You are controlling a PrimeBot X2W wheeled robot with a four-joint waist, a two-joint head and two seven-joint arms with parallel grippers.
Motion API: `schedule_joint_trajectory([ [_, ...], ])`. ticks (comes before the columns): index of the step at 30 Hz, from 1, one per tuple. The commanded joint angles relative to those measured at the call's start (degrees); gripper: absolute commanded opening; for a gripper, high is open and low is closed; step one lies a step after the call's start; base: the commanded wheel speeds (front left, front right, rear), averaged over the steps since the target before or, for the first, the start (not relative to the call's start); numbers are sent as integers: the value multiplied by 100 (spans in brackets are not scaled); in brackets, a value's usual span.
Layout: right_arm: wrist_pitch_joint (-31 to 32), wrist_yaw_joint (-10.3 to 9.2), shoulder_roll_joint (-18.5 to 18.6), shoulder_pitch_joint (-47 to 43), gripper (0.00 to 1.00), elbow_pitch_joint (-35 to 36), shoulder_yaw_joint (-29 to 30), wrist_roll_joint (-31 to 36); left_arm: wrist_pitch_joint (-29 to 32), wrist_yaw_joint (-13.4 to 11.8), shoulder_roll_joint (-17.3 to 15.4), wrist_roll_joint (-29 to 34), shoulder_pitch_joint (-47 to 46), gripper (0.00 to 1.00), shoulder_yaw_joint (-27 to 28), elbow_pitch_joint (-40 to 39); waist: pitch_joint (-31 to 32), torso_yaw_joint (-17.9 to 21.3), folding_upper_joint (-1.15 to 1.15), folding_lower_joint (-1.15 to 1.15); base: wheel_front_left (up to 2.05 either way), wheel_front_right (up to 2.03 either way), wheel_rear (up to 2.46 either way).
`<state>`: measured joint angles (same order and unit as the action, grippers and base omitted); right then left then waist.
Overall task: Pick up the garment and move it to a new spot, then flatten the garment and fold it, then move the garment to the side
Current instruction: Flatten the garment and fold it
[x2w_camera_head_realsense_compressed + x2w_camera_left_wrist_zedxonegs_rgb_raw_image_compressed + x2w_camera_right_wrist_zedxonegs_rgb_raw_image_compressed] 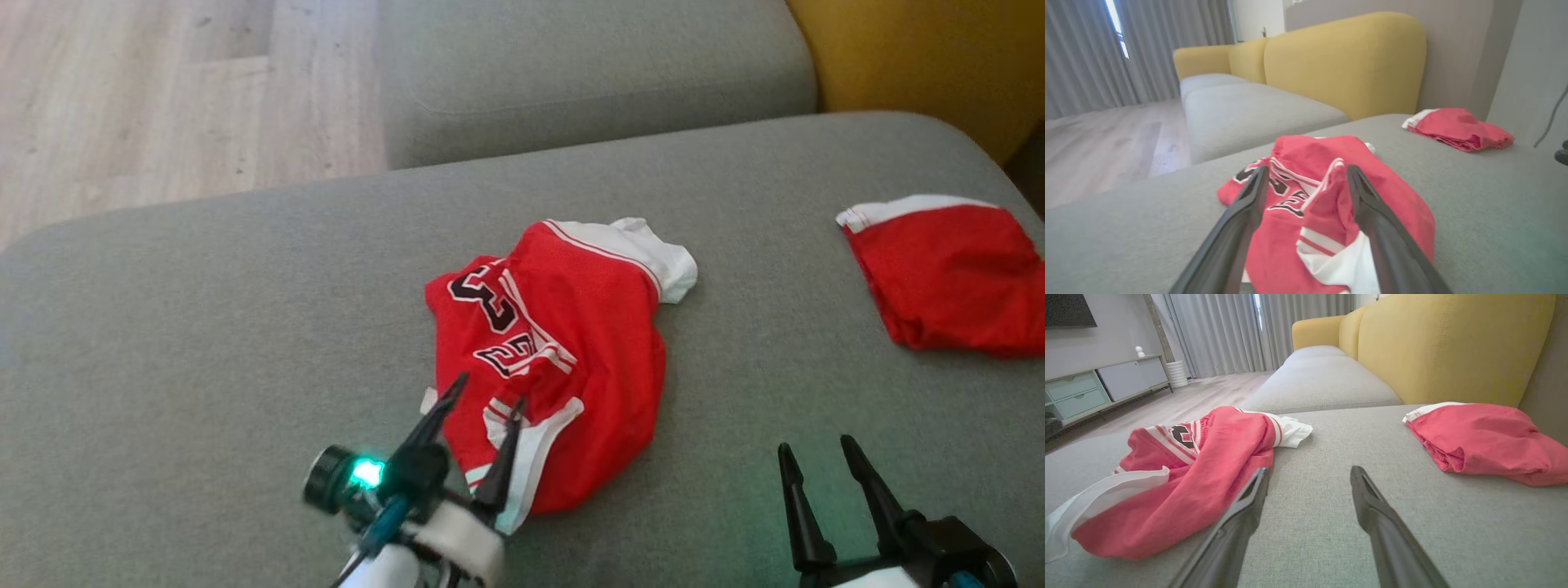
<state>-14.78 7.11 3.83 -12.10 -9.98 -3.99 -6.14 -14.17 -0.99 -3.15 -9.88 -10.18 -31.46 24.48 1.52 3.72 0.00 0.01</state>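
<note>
The garment (571, 327) is a red jersey with white trim and black numerals, lying crumpled in the middle of the grey sofa cushion (204, 327). My left gripper (490, 392) is open at the garment's near edge. In the left wrist view a raised fold of the garment (1310, 153) stands between the spread fingers of the left gripper (1307, 169), which are not closed on it. My right gripper (815, 443) is open over bare cushion, to the right of the garment (1220, 449). Nothing lies between the fingers of the right gripper (1309, 469).
A second red piece of clothing (951, 273) lies folded at the cushion's far right edge, near the yellow backrest (922, 57). Another grey cushion (588, 73) lies beyond, with wooden floor (163, 98) to the left. A low cabinet (1094, 388) stands across the room.
</note>
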Motion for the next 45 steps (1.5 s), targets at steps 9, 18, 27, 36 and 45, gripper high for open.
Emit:
schedule_joint_trajectory([
  [9, -22, 37, 229, 414, 100, 144, -256, -10, 1245, -149, 26, -474, -1625, 100, -889, 780, -366, 369, 0, -1, 0, 0, 0],
  [18, -22, 37, 200, 527, 100, 67, -474, -19, 2074, -86, 6, -681, -2116, 0, -1087, 1116, -330, 586, 0, -1, 0, 0, 0],
  [27, -22, 37, 115, 629, 100, 117, -517, -109, 2071, 453, -9, -1307, -2484, 0, -817, 567, -73, 832, 0, -1, 0, 0, 0],
  [36, -22, 37, -11, 644, 100, 54, -595, -150, 1693, 694, 20, -2054, -3940, 0, -313, 24, 42, 1039, 0, -1, 0, 0, 0],
  [45, -22, 37, -57, 635, 100, 9, -575, -168, 230, -38, 26, -3089, -5861, 0, 681, 729, 95, 1100, 0, -1, 0, 0, 0],
])
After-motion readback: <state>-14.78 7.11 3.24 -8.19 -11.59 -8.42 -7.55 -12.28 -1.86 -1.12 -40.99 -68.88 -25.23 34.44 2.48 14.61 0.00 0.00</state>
